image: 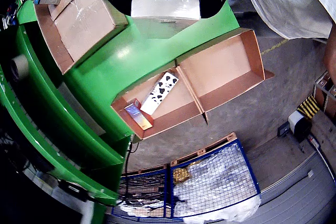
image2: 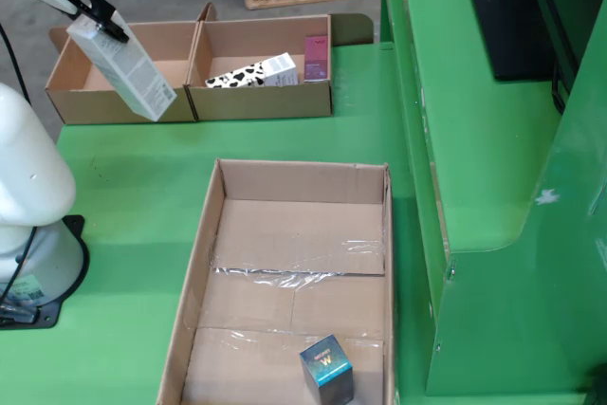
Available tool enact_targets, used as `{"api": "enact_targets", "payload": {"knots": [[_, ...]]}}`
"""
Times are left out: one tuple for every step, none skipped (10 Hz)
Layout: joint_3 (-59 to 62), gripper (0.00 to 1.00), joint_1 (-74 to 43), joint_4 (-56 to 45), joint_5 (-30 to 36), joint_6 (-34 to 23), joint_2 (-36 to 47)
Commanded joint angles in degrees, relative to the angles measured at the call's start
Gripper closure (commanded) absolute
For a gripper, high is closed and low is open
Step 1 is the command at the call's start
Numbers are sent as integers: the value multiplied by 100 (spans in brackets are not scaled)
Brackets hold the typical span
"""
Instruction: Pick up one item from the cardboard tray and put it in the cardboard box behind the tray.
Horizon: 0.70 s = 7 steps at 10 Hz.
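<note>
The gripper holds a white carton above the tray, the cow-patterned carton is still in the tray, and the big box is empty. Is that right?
Not quite: the big box is not empty. The view from the side shows a small dark box on its floor near the front. The rest stands: the gripper holds the white carton above the tray, and the cow-patterned carton lies in the tray.

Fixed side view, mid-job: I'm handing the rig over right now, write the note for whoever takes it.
End effector: shut on the white rectangular carton, held tilted above the left compartment of the two-part cardboard tray.
Right compartment: cow-patterned carton and small pink box.
Large open cardboard box: holds one small teal cube box.
Done: carton lifted.
Left: carry it over the large box and release.
</note>
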Motion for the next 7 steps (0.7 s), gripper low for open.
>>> {"api": "enact_targets", "payload": {"knots": [[87,100,3935,94,-151,257,-4],[87,100,3935,94,-151,257,-4],[87,100,4336,170,-249,398,-117],[87,100,4336,170,-249,398,-117],[87,100,4512,196,-297,503,-180],[87,100,4512,196,-297,503,-180],[87,100,4512,196,-297,503,-180]]}}
